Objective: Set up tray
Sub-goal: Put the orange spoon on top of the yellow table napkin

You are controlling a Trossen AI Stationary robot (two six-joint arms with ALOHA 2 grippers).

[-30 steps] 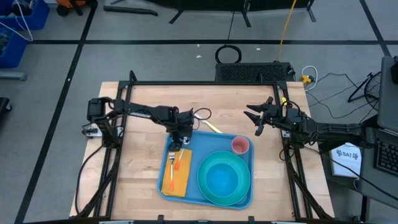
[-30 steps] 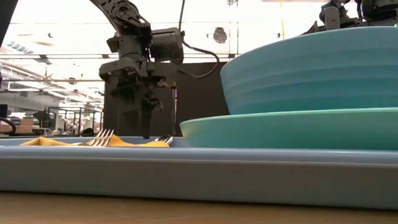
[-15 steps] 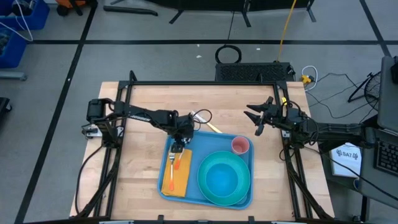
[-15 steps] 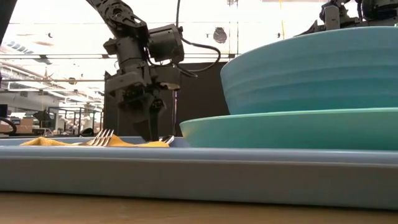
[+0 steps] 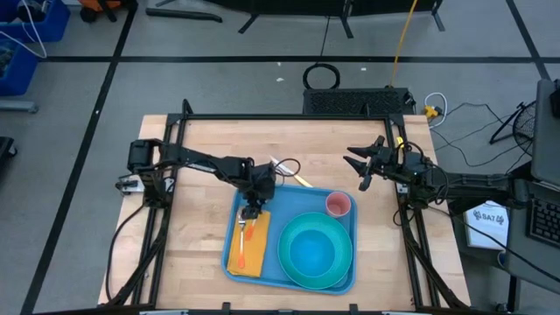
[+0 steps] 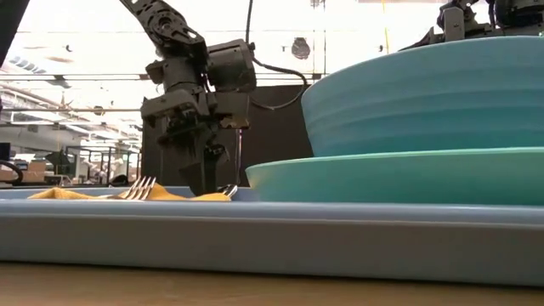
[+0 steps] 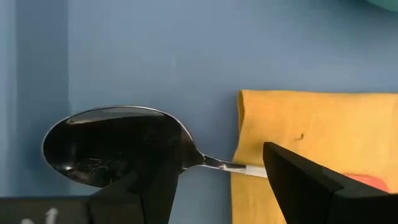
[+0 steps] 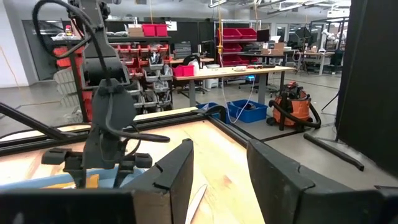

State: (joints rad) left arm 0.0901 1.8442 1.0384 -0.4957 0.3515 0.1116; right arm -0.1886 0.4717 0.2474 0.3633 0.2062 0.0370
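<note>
The blue tray (image 5: 273, 199) lies on the wooden table. At the tray's left end is a yellow-orange napkin (image 7: 317, 134). A fork (image 6: 139, 188) and a spoon (image 7: 118, 146) lie on the napkin, and the spoon's bowl reaches past the napkin's far edge onto the tray floor. My left gripper (image 7: 214, 186) points down over the spoon, open, with a finger on each side of the spoon's neck. No touch shows. My right gripper (image 5: 363, 166) waits open above the table's far right.
A turquoise bowl (image 5: 312, 249) stands on a turquoise plate (image 6: 391, 174) at the tray's right end, with a pink cup (image 5: 338, 205) behind it. A light, thin utensil (image 5: 294, 176) lies on the table just beyond the tray's far edge. Bare wood lies left of the tray.
My left gripper has come down toward the spoon and a little toward the table's near edge, its fingers staying open. The spoon and the napkin have kept still.
</note>
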